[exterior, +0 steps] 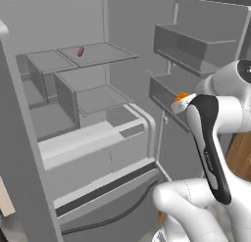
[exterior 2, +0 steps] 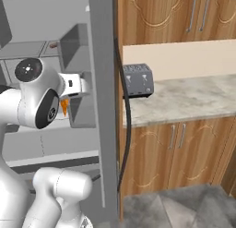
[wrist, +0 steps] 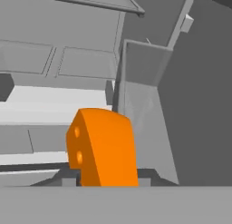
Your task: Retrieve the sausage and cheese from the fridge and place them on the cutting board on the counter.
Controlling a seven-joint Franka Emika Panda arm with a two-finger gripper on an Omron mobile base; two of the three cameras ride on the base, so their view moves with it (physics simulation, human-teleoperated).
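Cheese wedge in your gripper's pinch
Your gripper point(wrist: 106, 184) pinches the orange cheese point(wrist: 103, 146), a thick wedge with two small holes on its side.

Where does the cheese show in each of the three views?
Left base view: cheese, right of centre, behind the arm's wrist by a door bin.
Right base view, left, under the hand.
Hand view, bottom centre.
Shared landmark: fridge.

Brown wooden cabinets point(exterior 2: 175, 144), beige backsplash wall point(exterior 2: 184, 58), grey toaster point(exterior 2: 138, 79), grey stone floor point(exterior 2: 184, 208)
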